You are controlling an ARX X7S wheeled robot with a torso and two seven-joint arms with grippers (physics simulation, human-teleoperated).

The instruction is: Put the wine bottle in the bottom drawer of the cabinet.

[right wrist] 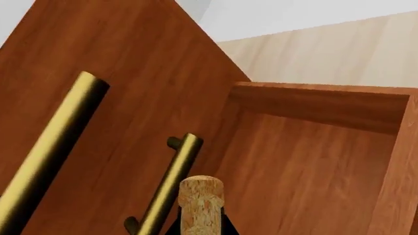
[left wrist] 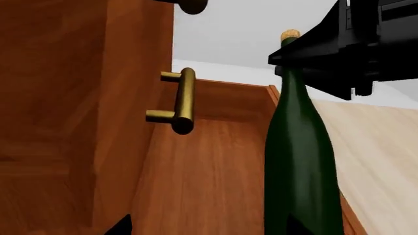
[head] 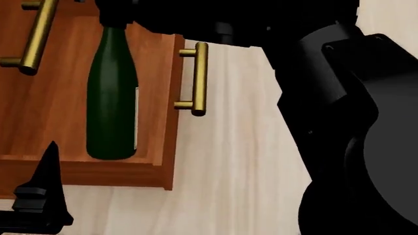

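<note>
The cabinet has its bottom drawer pulled out, and the bottle stands upright inside it, near the front wall. Your right gripper pinches the neck below the cork; lower gently until the base rests, then let go. Keep your left gripper, whose jaw state I cannot tell, clear.

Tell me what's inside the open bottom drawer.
Only the wine bottle shows inside the bottom drawer, standing near its front wall, neck held by the right gripper. The drawer's back part is covered by the cabinet.
</note>
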